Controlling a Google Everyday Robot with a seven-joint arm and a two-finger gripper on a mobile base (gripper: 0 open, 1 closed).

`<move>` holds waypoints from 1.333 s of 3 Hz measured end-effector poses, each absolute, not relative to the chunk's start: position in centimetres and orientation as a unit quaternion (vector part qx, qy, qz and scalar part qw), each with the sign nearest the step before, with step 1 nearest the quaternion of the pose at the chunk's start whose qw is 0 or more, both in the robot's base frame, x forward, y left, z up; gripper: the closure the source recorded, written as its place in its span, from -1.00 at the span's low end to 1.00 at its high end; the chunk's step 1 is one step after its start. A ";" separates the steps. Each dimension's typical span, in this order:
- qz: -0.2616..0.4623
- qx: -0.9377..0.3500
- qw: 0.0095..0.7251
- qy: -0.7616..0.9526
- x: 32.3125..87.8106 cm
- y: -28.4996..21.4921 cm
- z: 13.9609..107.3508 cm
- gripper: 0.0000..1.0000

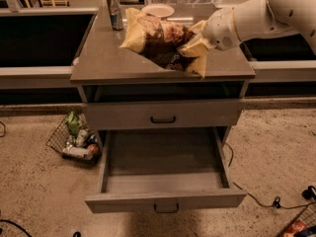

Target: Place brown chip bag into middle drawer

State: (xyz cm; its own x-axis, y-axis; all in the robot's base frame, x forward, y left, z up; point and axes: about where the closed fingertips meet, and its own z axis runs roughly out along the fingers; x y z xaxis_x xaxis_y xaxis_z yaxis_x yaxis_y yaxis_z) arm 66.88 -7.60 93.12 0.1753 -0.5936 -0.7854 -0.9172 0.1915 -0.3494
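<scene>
The brown chip bag [160, 39], dark brown in the middle with pale yellow ends, hangs tilted just above the cabinet's grey top [106, 58], near its front right. My gripper [199, 44] on the white arm reaches in from the right and is shut on the bag's right end, its tips hidden in the crinkled foil. The middle drawer [165, 181] is pulled wide open below. Its deep tray is empty and its front panel has a small dark handle [165, 209]. The bag is above and behind the tray.
A closed grey drawer front with a black handle [163, 119] sits above the open drawer. A can [114, 11] and a white plate [158, 10] stand at the back of the top. A wire basket of packets [74, 141] lies on the floor at left. Cables [269, 200] lie at right.
</scene>
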 end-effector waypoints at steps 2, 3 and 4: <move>0.147 -0.660 0.418 0.607 58.6 -7.0 92.8 1.00; 0.161 -0.656 0.382 0.630 54.1 -6.6 87.7 1.00; 0.208 -0.648 0.313 0.662 50.1 -6.4 79.7 1.00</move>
State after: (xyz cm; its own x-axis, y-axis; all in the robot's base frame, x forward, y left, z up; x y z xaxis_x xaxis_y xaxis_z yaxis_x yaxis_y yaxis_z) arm 50.11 -6.39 79.70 0.0369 -0.7287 -0.6838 -0.9887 0.0728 -0.1309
